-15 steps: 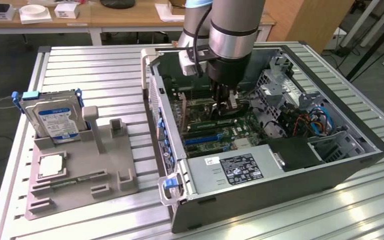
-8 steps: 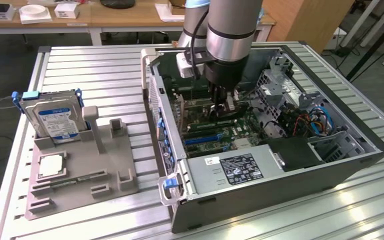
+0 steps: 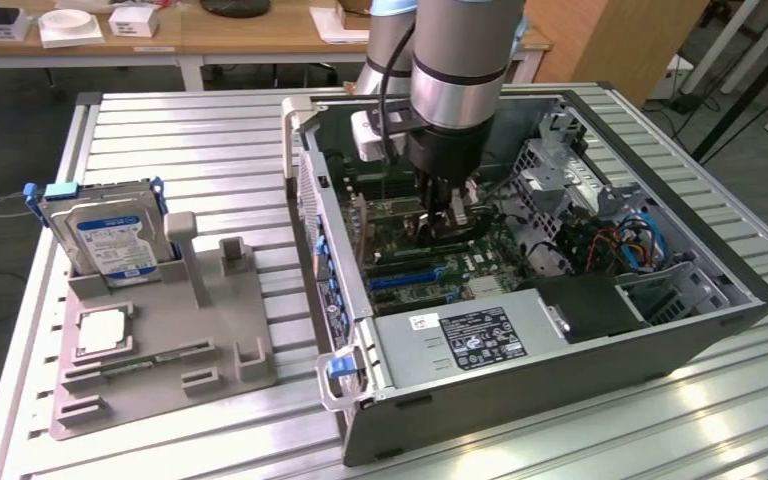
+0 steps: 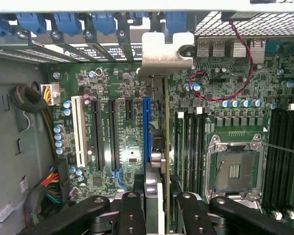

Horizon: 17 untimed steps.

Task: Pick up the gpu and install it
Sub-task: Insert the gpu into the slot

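Observation:
My gripper (image 3: 440, 208) reaches down into the open computer case (image 3: 704, 300), over the motherboard (image 3: 471, 262). It is shut on the gpu (image 3: 446, 228), which hangs edge-on beneath it. In the wrist view the gpu (image 4: 158, 156) runs away from my gripper (image 4: 157, 208) as a thin upright card. Its silver end bracket (image 4: 166, 51) sits at the case's rear slot openings. The black fingers (image 4: 131, 213) press on both faces of the card. The card's lower edge lines up just beside the long blue slot (image 4: 146, 125). I cannot tell whether it is seated.
A grey holder tray (image 3: 157, 345) on the exterior view's left carries a hard drive (image 3: 104, 235) and a processor chip (image 3: 104, 330). Inside the case lie the power supply (image 3: 484, 340), the open processor socket (image 4: 234, 169), a red wire (image 4: 237, 63) and cable bundles (image 4: 51, 188).

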Motion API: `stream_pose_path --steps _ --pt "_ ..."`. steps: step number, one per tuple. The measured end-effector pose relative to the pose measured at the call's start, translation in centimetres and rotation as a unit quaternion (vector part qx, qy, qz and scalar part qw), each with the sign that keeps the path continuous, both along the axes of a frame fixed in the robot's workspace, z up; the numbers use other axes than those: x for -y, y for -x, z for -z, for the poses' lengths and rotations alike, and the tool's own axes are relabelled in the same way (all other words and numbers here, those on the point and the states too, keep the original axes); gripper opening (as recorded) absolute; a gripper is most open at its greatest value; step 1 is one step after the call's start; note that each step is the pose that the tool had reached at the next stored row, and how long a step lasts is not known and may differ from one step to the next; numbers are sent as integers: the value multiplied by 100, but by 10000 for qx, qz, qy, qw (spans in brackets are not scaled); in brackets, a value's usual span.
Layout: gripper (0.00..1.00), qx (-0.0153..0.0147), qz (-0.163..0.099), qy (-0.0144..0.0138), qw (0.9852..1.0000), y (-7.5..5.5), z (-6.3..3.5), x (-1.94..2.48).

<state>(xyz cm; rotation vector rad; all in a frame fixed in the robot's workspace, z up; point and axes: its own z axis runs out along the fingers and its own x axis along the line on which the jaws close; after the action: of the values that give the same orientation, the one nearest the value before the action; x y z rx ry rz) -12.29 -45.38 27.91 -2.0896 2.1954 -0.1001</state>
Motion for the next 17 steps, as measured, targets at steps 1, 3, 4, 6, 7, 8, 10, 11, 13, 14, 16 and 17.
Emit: stream_pose_path --steps 1,3,4,6,7,8,10,11,13,14,16,17 --pt "29 0 -1 1 10000 4 6 1" --pt "29 2 -1 1 10000 15 17 4" --pt "29 3 -1 1 10000 21 22 5" --pt "29 4 -1 -1 10000 34 30 6" --pt "29 4 -1 -1 10000 40 34 7" --pt "29 4 -1 0 10000 45 38 8" --pt "29 3 -2 1 10000 49 45 12" --pt "29 3 -2 1 10000 51 48 16" --pt "29 3 0 0 10000 55 57 27" --pt "29 3 1 0 10000 56 62 35" --pt "29 3 7 0 10000 57 70 46" --pt "29 3 11 0 10000 57 74 49"
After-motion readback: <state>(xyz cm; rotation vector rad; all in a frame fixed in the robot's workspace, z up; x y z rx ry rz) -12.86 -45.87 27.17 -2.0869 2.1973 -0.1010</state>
